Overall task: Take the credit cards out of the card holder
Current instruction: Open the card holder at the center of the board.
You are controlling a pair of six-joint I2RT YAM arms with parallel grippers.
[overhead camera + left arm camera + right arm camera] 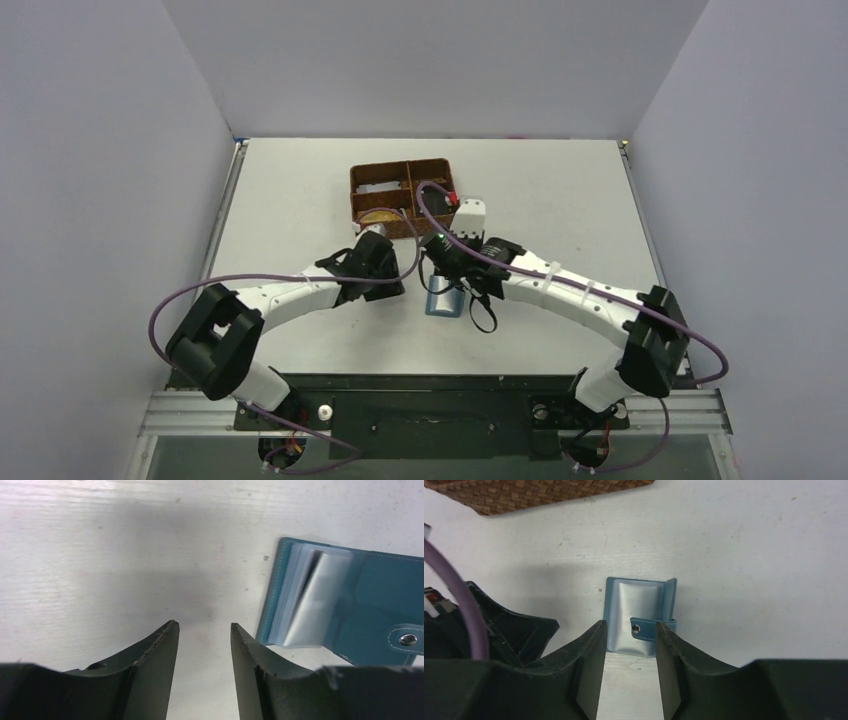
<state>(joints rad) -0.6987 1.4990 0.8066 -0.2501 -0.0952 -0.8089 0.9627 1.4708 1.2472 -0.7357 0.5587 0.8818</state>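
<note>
Table (pixel 560 200), white and scuffed, carries the card holder (pixel 624 605) between grey walls (pixel 100 150).

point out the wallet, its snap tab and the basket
wallet (pixel 380 592): left wrist view, teal cover
snap tab (pixel 407 640): left wrist view, metal stud
basket (pixel 549 492): right wrist view, woven wall

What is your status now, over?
Left jaws open, empty. Right jaws open over card holder on table. Nothing blocking.

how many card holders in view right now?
1. The teal card holder lies on the table near the woven basket, under the open right gripper. The basket's contents aren't clear, so another could be hidden there.
</note>
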